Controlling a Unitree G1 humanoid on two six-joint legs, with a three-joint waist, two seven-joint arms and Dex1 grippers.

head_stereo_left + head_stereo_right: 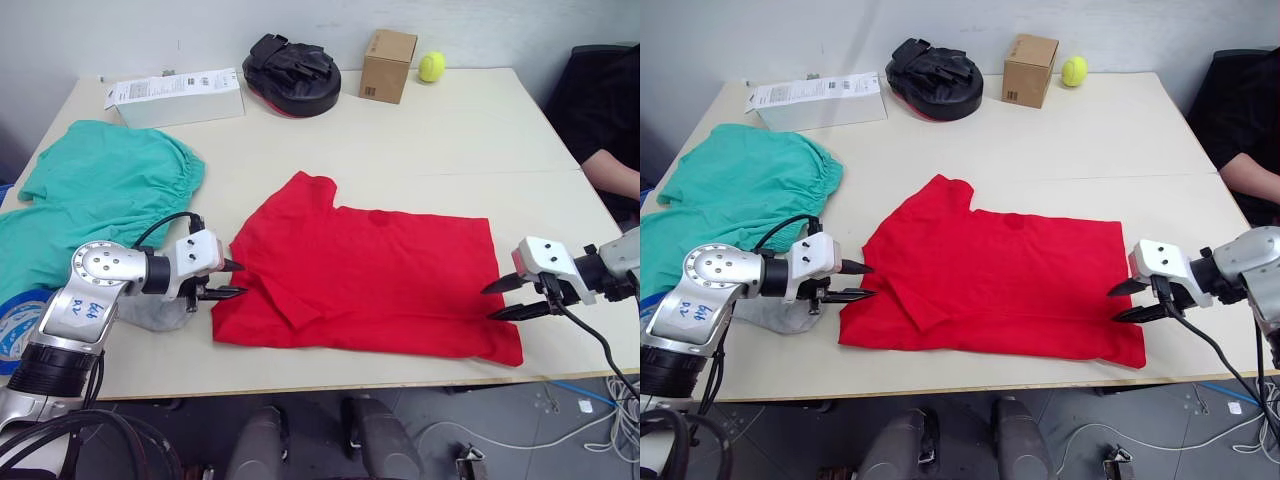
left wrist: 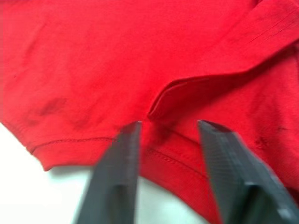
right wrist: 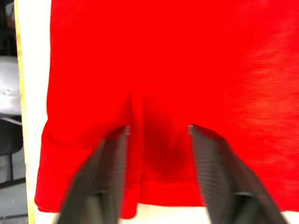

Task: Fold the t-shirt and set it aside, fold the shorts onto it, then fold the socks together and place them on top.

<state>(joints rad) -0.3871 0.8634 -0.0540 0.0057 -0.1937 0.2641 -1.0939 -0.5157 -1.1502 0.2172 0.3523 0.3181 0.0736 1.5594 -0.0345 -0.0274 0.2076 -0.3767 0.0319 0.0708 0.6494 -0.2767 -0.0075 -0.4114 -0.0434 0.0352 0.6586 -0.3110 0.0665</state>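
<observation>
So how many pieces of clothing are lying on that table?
3 that I can tell: the red t-shirt spread in the middle, the green shorts at the robot's left, and something grey, perhaps socks, tucked under the left gripper. More may be hidden beneath.

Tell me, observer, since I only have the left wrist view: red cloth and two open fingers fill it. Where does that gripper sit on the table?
Observer: The left gripper is at the t-shirt's sleeve end, on the robot's left.
Operator: Is the other arm involved?
Observer: Yes, the right gripper is open at the opposite hem end of the shirt.
Operator: Where are the shorts?
Observer: The shorts lie spread at the table's left side, apart from the shirt.
Operator: And the socks?
Observer: A grey piece shows under the left arm, likely the socks.
</observation>
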